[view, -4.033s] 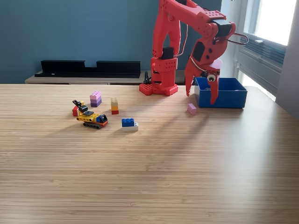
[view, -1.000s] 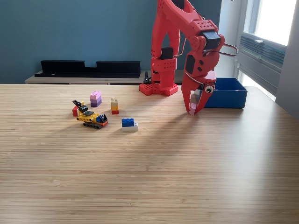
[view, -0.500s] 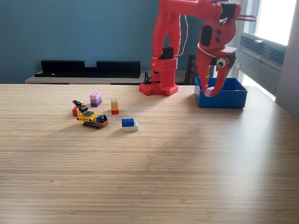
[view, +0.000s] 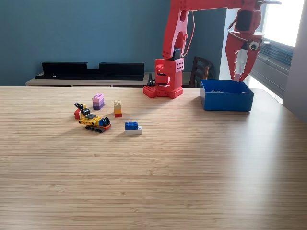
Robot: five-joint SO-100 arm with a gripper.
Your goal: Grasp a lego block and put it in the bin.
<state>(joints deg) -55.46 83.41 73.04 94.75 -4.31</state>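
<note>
While the claw (view: 238,76) hangs, the bin (view: 226,100) sits below.

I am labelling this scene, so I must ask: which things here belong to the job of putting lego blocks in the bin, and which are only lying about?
Belonging to the job:
- gripper, above the bin
- blue bin
- blue-and-white block
- yellow-and-red block
- purple block

Lying about:
- toy excavator
- black shelf behind the table
- chair

no readable text, labels or numbers

Arm (view: 192,9) top cropped; bin (view: 226,101) inside hidden; claw (view: 240,76) grip maybe empty.
</note>
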